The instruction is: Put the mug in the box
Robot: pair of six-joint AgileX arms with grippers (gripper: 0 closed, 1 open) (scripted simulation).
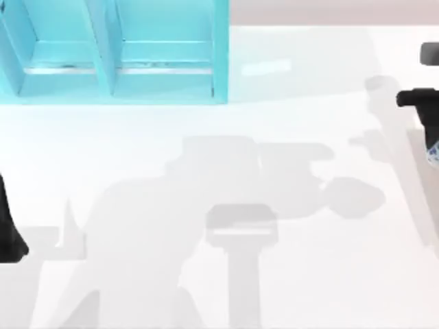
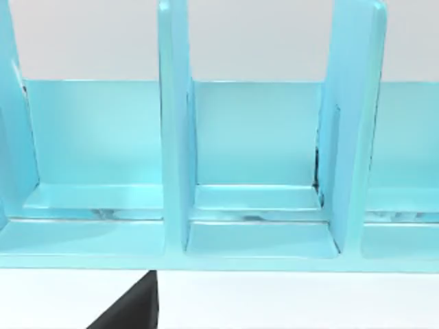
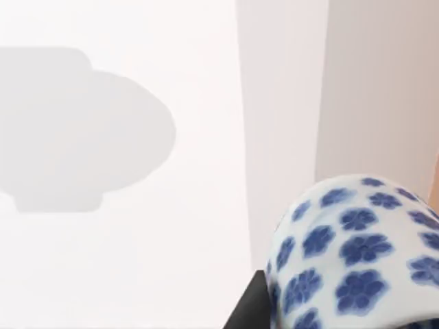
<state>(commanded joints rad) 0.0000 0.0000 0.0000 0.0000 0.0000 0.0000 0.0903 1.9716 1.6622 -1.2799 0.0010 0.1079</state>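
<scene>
- Our right gripper (image 1: 431,140) sits at the table's (image 1: 219,205) right edge, clenched on the mug (image 3: 350,253).
- Our left arm (image 1: 10,226) sits parked left; jaw state unclear.
- The box (image 1: 116,51) stands far left.

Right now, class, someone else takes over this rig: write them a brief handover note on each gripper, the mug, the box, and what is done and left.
Left gripper: idle at the table's left edge, facing the box.
Right gripper: at the table's right edge, with the mug right by it; grip unclear.
Box: blue, divided into compartments, at the far left of the table.
Done: the mug is at the right gripper.
Left: carry it across and put it in the box.
</scene>
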